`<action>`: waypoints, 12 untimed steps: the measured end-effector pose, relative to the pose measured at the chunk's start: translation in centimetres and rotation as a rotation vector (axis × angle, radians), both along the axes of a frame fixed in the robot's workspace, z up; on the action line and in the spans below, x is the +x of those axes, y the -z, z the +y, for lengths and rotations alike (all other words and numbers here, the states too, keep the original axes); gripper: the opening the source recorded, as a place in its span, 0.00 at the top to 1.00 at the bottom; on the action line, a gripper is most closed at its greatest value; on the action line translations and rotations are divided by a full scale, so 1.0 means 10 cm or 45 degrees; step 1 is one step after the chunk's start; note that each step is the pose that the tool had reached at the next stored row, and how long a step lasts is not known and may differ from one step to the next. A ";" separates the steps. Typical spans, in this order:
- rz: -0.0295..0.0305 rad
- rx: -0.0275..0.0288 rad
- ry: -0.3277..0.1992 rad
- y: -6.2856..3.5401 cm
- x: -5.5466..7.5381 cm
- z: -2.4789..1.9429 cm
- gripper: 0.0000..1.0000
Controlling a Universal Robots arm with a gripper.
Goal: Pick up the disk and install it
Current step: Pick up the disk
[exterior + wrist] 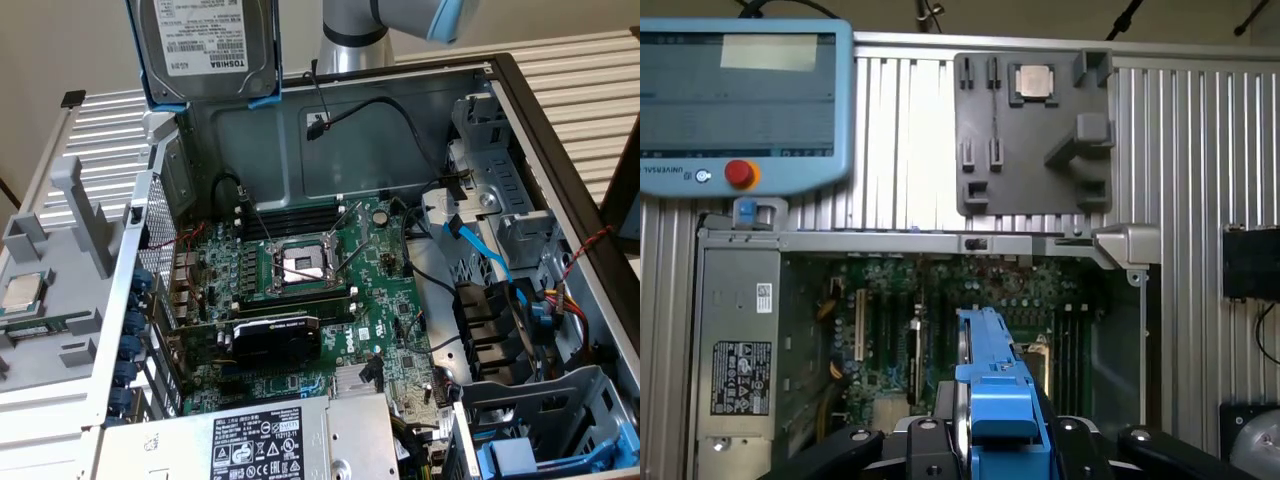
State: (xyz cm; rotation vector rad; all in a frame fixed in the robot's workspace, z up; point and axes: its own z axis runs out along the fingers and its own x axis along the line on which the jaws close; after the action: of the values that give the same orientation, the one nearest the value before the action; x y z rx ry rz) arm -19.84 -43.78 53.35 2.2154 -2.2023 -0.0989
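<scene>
Your arm (352, 35) stands behind the far wall of the open case (380, 155). You see a grey segment and a blue joint cap; the rest is cut off by the frame.

The hand (1000, 445) is clamped on the disk (210, 45), with black fingers (928, 448) at a middling spread either side of the blue carrier. The disk hangs in the air above the case's far corner, on the exterior view's left. Its label faces the camera with the print upside down.

From the wrist you get the disk edge-on, with the blue frame pointing over the motherboard (395, 340).

Counts:
- one arm, one hand, one disk
- one chip (24, 291) on one grey tray (1035, 185), on the tabletop (590, 75) beside the case, exterior view's left
- one power supply (250, 440) at the case's near edge
- one pendant (740, 100) on the tabletop in the wrist view

Hidden or unclear:
- The disk's top edge is cropped in the exterior view.
- In the wrist view the carrier hides where the fingers meet the disk.
- The power supply is cut off at the near edge.
- You can't read the label's small print.
</scene>
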 end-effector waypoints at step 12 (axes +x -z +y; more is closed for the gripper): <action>0.0226 0.0001 0.000 0.000 0.23 -0.205 0.63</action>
State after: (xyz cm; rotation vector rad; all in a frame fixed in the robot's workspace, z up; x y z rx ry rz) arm -17.50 -45.83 53.35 2.2059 -2.1934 -0.1181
